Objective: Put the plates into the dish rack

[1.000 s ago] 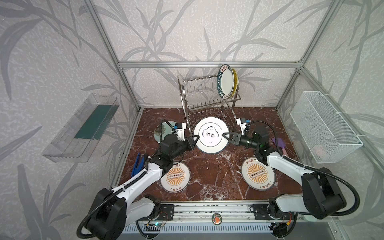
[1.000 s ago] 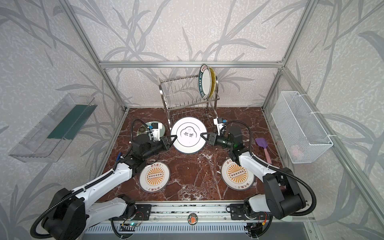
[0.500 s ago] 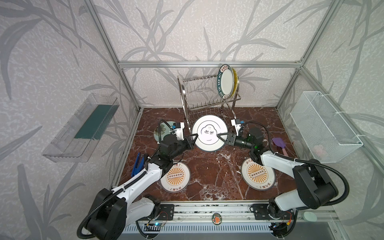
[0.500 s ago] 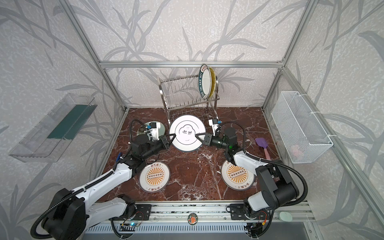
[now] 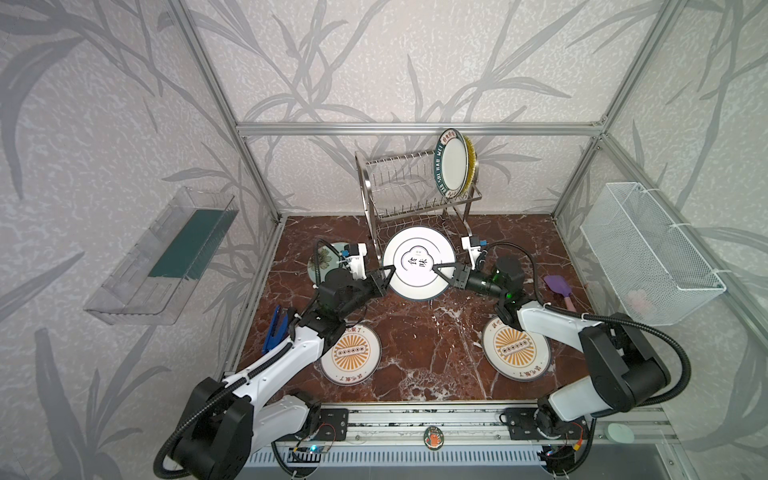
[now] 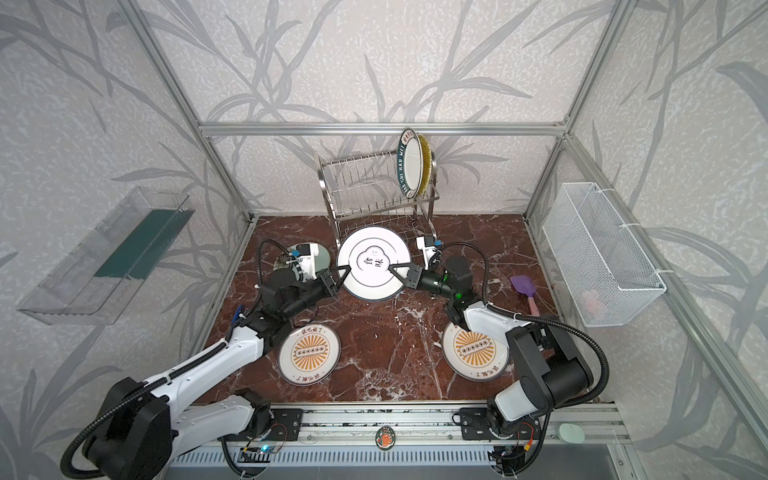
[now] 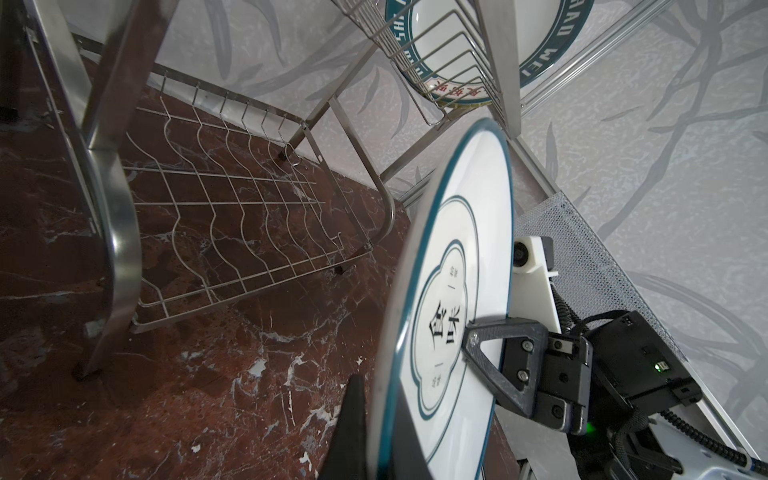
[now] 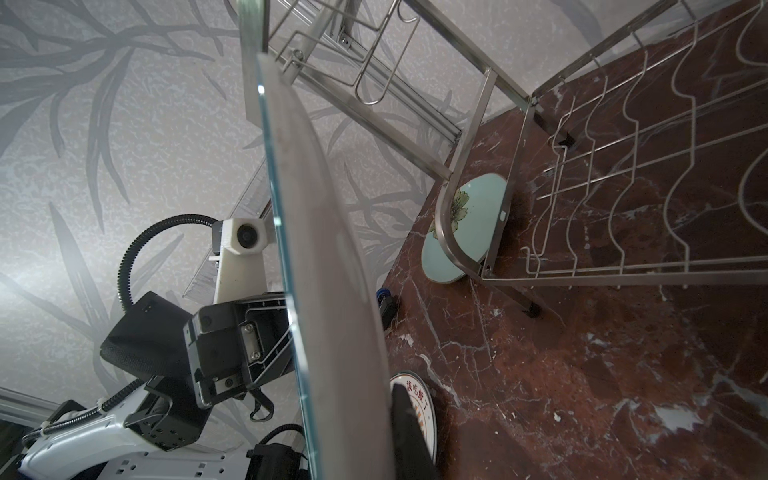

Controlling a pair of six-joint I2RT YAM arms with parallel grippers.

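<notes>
- Black plastic fingers of the left gripper (image 5: pixel 390 275) are pinching the left rim of the white round dinner plate with the dark outline motif (image 5: pixel 417 249), jaws closed on it.
- The right gripper (image 5: pixel 437 268) is clamping the opposite rim, one finger (image 7: pixel 494 336) lying across the plate's face (the left wrist view shows it plainly).
- The plate is hanging between both grippers, clear of the red-brown marble tabletop (image 5: pixel 415 332). It is just in front of the two-tier shiny steel wire dish rack (image 5: pixel 399 156) and below its top tier.
- A dark-green-rimmed white plate (image 5: pixel 453 164) and a yellow ribbed plate (image 5: pixel 472 151) are standing in the top tier's right end, with the prongs to their left free.
- For this carry, both arms should probably be rising together, turning the plate edge-on to the prongs and clearing the front rail before lowering.
- Uneven pull would be twisting the plate, and its rim could be striking a rack leg.
- Two white round plates with orange sunbursts (image 5: pixel 351 353) and a pale celadon flowered plate (image 5: pixel 326 255) are waiting flat on the tabletop.
</notes>
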